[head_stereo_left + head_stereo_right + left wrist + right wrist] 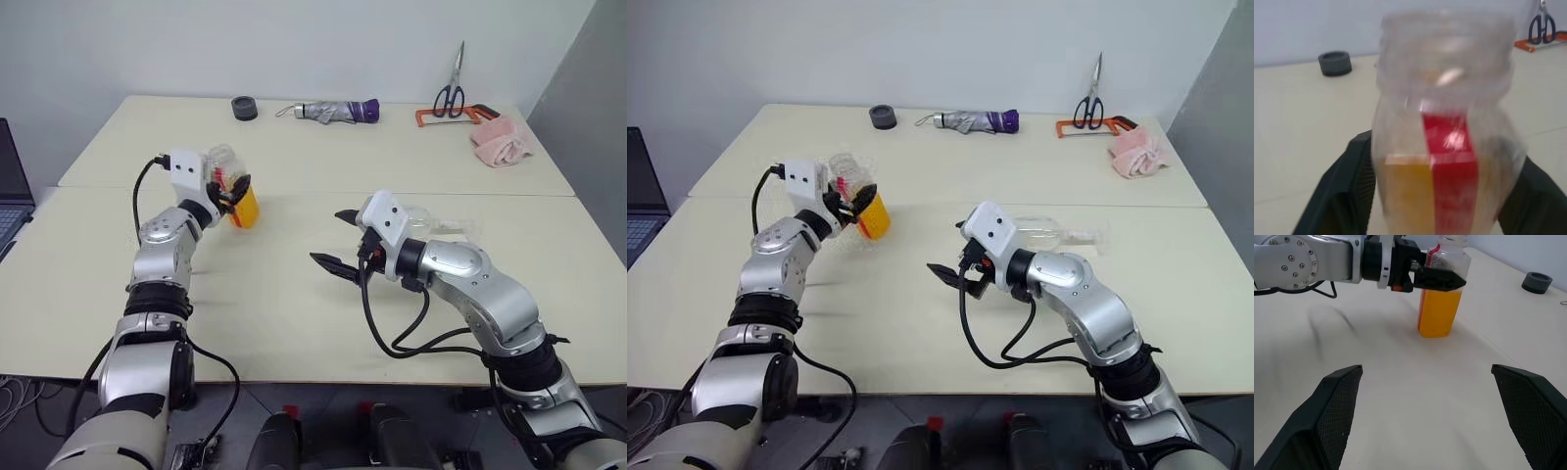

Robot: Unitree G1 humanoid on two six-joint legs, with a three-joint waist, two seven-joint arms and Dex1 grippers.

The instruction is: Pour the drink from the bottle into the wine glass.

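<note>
1. The bottle (1442, 289) stands upright on the pale counter (294, 294), on the robot's left side, its base resting on the surface.
2. The drink (1439, 313), an orange-yellow liquid, fills roughly the lower half of the bottle; the upper part and wide neck are clear, and a red strip runs down one face.
3. The left hand (1442, 280) sits level at the bottle's upper body, with a black finger on either side of it. Whether the fingers press the plastic or stand just off it, I cannot tell.
4. In the left wrist view the bottle (1444, 142) stands between the two dark fingers (1337, 196), with its open mouth uppermost.
5. The right hand (338, 240) hovers over the middle of the counter, well apart from the bottle, with its two black fingers spread wide and nothing between them.
6. The wine glass (1053, 233) lies on its side on the counter just behind the right forearm, its bowl toward the robot's left and its stem toward the right.
7. Along the far edge of the counter lie a dark round cap (244, 108), a folded grey and purple umbrella (333, 112), scissors (453, 88) beside an orange-framed saw (446, 116), and a pink cloth (502, 143).
8. A laptop's edge (12, 196) shows at the far left.
</note>
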